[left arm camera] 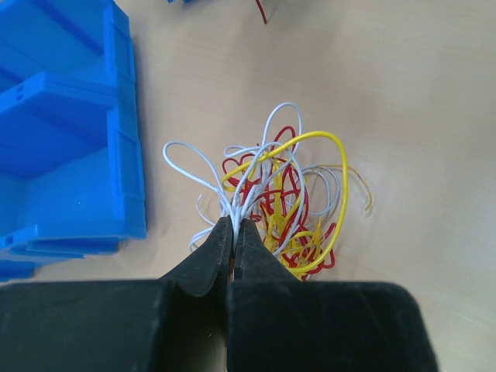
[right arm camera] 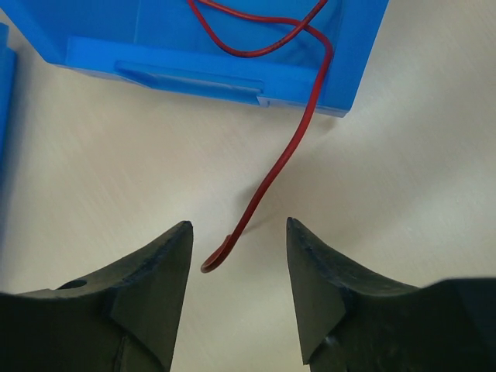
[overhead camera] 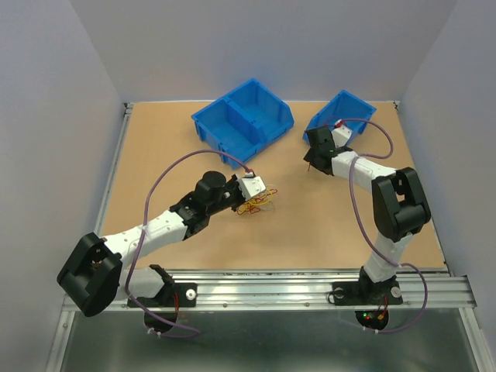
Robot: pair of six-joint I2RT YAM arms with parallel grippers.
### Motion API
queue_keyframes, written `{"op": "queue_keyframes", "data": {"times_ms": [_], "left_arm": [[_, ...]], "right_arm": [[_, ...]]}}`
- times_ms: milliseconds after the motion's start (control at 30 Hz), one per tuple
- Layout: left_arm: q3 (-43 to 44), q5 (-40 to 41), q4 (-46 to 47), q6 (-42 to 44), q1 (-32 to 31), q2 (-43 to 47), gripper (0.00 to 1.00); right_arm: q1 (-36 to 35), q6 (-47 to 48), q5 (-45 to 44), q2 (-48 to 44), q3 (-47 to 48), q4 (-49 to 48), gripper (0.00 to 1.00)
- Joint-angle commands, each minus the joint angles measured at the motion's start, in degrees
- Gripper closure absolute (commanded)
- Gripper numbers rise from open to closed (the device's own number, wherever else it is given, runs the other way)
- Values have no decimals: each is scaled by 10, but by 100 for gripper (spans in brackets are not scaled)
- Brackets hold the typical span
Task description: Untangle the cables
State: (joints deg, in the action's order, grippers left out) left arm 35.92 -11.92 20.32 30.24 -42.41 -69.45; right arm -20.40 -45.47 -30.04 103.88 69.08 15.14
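Observation:
A tangle of thin red, yellow and white cables [left arm camera: 291, 209] lies on the table; it also shows in the top view [overhead camera: 257, 204]. My left gripper [left arm camera: 234, 225] is shut on a few white cables at the tangle's near left edge; in the top view it [overhead camera: 256, 192] sits just above the tangle. A single red cable [right arm camera: 291, 147] hangs over the front wall of the small blue bin [right arm camera: 232, 74], its curled end between my open right gripper's [right arm camera: 239, 232] jaws, apart from both fingers. The right gripper [overhead camera: 316, 151] is beside that bin [overhead camera: 345, 112].
A large two-compartment blue bin [overhead camera: 244, 120] stands at the back centre, also at the left of the left wrist view [left arm camera: 70, 132]. The table's metal rail [overhead camera: 310, 291] runs along the near edge.

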Motion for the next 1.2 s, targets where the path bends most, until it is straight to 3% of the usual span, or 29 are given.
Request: {"op": "queue_keyframes", "data": {"times_ms": [0, 100, 167, 200, 367, 633, 733, 933, 1067, 1167], "left_arm": [[10, 1, 22, 6, -5, 18, 100], [9, 0, 22, 6, -5, 19, 100], [9, 1, 22, 7, -5, 19, 100], [9, 0, 22, 7, -6, 18, 100], [9, 1, 22, 6, -6, 20, 100], [8, 5, 23, 8, -6, 19, 100], [9, 8, 23, 10, -6, 18, 100], [6, 9, 24, 12, -7, 17, 100], [7, 8, 26, 13, -7, 15, 100], [6, 9, 26, 12, -7, 15, 100]], "right_arm": [[-5, -1, -25, -9, 31, -27, 43], [-5, -1, -28, -10, 32, -27, 78], [-5, -1, -28, -12, 33, -27, 89], [-5, 3, -28, -14, 35, -27, 99], [3, 21, -3, -32, 47, -28, 99], [77, 55, 153, 12, 166, -23, 100], [118, 46, 162, 62, 238, -2, 99], [134, 81, 126, 160, 337, 21, 99], [134, 106, 128, 198, 356, 32, 80], [134, 114, 133, 182, 350, 32, 71]]}}
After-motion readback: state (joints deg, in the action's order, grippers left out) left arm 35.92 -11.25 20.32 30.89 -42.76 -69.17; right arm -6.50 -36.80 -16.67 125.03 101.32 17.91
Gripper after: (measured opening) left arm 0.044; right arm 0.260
